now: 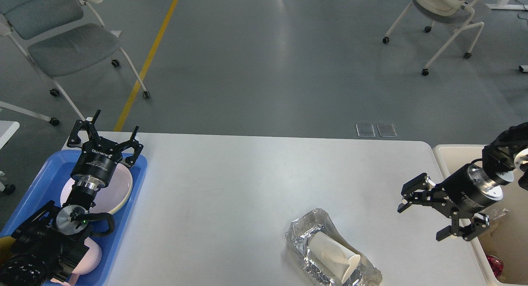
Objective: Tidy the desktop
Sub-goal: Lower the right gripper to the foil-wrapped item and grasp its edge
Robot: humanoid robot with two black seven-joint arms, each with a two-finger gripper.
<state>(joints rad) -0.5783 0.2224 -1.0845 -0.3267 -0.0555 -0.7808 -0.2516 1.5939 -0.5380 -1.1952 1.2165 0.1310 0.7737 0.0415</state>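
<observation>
Crinkled silver foil wrapper (330, 249) with a white paper cup (335, 256) on it is lying near the matte white-grey desktop's (231, 183) near edge, long axis probably slanting toward the near-right corner. My right gripper (420, 213), fingers spread and empty, is hovering nearer, wrapper to its near-left; my left gripper (108, 133) is gaping above the blue plastic tray (139, 183).

A cup (335, 255) lies on foil (303, 232) on the desktop (247, 178).

Grey floor (264, 59), yellow line (150, 57), wheeled chairs (62, 42).
</observation>
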